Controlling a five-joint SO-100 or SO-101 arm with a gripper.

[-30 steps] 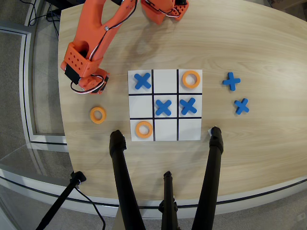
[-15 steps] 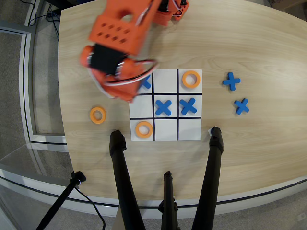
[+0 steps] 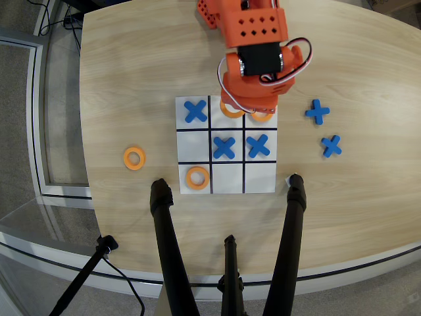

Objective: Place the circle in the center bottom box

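**Orange ring at the robot-side middle cell, claw hidden**

In the overhead view the orange arm (image 3: 258,56) reaches in from twelve o'clock and covers the near row of the white black-lined three-by-three board (image 3: 227,184). A small flat orange plastic ring (image 3: 230,110) peeks out beneath it in that row's middle cell (image 3: 227,118), the target by my reading; a second ring (image 3: 262,116) shows at its three o'clock. The gripper's fingertips are hidden under the arm body, so I cannot tell whether the claw is spread or pinching the ring.

The ring looks light, stiff and smooth, likely to slide if nudged; pinching across one side of its rim, one finger through the hole, seems best.

The board lies on a pale wood-grain table (image 3: 362,197). Blue plastic crosses (image 3: 195,111) occupy other cells, with spare ones at three o'clock. Black tripod legs (image 3: 168,250) stand at six o'clock over grey flooring.
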